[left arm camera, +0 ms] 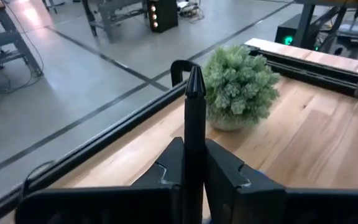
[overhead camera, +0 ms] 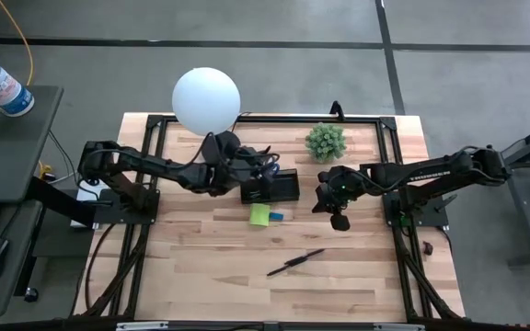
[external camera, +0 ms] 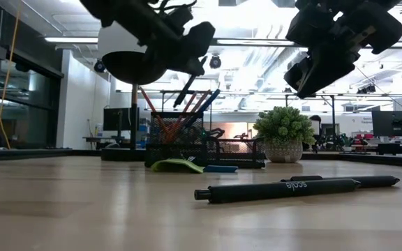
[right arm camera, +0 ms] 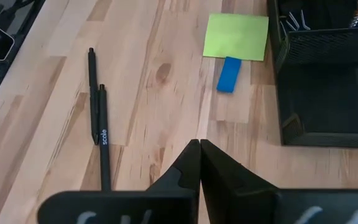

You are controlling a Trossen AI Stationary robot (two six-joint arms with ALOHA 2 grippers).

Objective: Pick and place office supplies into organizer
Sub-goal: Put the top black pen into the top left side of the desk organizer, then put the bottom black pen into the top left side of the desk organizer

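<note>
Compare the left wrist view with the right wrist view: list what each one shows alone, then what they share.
Only the left wrist view: the left gripper shut on a dark pen, with the potted plant beyond it.
Only the right wrist view: the shut, empty right gripper, two black pens lying side by side, the green sticky-note pad, the small blue block and the mesh organizer.
Both: the wooden table.

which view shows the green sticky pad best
The right wrist view: the sticky pad lies flat and whole beside the organizer. High view shows it small; low view only edge-on; left wrist view not at all.
</note>
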